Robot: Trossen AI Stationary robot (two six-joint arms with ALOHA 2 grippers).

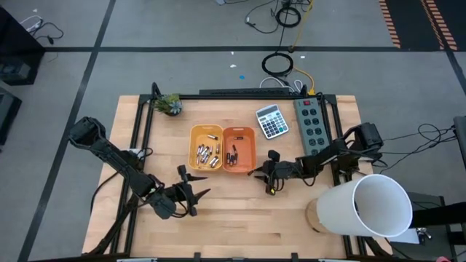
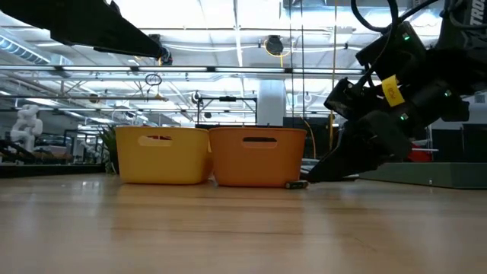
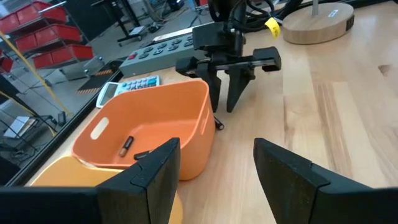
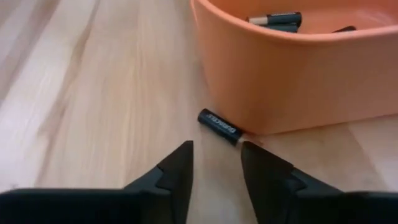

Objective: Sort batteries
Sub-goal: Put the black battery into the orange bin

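Batteries (image 1: 206, 154) lie in a yellow and an orange tray (image 1: 251, 138) on a pale wooden bench (image 1: 240, 218); one dark battery (image 4: 219, 125), lettering unreadable, rests against the orange tray. Right pincer (image 4: 214, 168) stands slightly apart above it, empty. Left pincer (image 1: 191, 191) is wide. Grey taped floor surrounds.

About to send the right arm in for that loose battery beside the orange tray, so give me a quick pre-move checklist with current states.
1. Dark battery lies on the table against the orange tray wall, outside it: ok.
2. Right gripper fingers apart, nothing between them: ok.
3. Gripper lined up on the battery: not ok, the battery sits just ahead of the tips, lying askew.
4. Room for a finger on the tray side: cannot tell.
5. Left gripper open, waiting away from the tray: ok.
6. Yellow tray holds the pale batteries, out of the path: ok.
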